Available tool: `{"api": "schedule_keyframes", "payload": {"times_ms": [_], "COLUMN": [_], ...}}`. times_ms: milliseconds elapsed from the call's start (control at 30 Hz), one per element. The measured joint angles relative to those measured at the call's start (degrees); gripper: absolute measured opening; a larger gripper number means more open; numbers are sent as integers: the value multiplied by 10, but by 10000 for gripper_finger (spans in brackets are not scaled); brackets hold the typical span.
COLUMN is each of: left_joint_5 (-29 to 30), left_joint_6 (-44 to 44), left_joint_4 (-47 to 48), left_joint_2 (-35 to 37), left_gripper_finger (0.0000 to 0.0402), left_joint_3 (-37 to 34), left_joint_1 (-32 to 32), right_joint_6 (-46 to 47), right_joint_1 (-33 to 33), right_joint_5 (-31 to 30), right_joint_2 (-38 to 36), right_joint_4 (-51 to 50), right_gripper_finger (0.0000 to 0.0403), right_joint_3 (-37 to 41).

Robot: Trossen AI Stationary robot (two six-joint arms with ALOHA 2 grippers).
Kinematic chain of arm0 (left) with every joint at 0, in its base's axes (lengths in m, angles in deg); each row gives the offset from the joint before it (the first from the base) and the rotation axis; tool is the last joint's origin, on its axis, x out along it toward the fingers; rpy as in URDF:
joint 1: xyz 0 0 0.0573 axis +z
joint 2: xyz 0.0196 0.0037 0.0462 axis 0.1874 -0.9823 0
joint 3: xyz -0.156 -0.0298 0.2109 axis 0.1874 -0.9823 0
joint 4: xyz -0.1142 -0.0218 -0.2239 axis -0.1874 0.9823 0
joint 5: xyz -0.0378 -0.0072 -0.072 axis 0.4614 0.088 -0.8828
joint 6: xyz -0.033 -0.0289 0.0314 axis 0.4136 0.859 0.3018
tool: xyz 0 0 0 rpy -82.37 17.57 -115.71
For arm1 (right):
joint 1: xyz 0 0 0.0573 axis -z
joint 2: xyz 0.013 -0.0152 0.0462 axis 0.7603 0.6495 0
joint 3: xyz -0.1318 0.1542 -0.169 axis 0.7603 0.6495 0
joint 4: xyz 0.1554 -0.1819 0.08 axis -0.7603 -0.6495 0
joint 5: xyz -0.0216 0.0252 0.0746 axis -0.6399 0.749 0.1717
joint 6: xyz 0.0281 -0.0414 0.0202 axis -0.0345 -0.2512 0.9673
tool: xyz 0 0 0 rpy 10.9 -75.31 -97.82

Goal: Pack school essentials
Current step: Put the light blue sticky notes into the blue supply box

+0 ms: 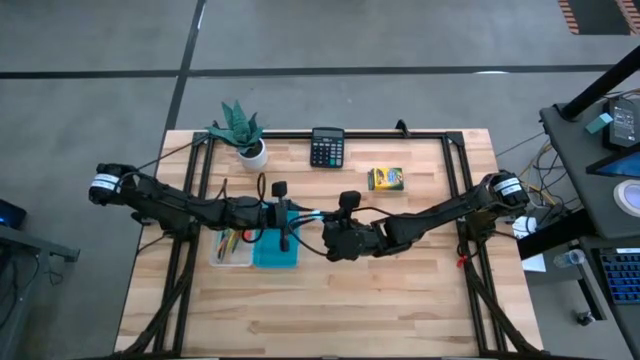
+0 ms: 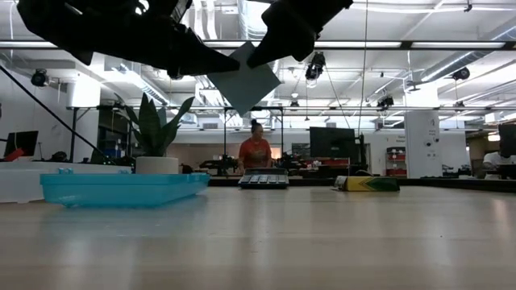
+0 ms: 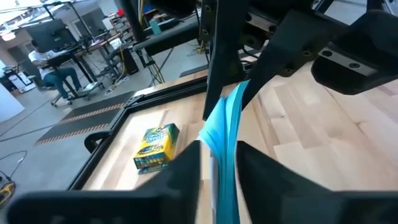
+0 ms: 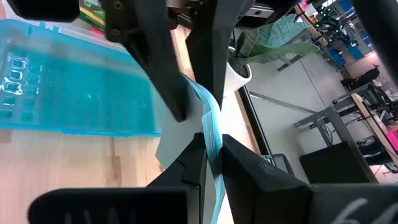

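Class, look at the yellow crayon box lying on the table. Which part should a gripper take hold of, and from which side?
Probably from straight above, jaws across the two long edges of the crayon box: it lies flat on the table with open space around. Right now the left gripper is closing on the sticky-note pad that the right gripper clamps in mid-air.

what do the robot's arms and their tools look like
Both arms are dark, nearly black, built of slim jointed segments. The left arm and right arm each carry a white band with dark markings near the shoulder. Thin dark cables loop alongside. The left tool and right tool have flat, black, angular fingers.
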State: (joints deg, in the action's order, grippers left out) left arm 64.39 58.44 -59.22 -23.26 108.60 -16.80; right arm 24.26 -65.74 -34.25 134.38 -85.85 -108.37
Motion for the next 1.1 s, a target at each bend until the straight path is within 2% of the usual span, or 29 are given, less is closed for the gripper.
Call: {"api": "schedule_keyframes", "payload": {"times_ms": [167,667,767,1100], "left_joint_5": [-1,-3,-3,-2], "left_joint_6": [-5,-5,-4,-4], "left_joint_4": [0,3,2,-1], "left_joint_2": [0,1,1,1], "left_gripper_finger": [9,1,1,0], "left_joint_3": [0,0,0,1], "left_joint_1": [0,0,0,0], "right_joint_6": [4,48,55,67], "right_joint_1": [0,2,2,4], "right_joint_5": [0,27,30,36], "right_joint_2": [0,0,0,-4], "right_joint_4": [0,-2,-1,-3], "right_gripper_finger": [33,38,54,143], "right_joint_3": [0,0,0,0]}}
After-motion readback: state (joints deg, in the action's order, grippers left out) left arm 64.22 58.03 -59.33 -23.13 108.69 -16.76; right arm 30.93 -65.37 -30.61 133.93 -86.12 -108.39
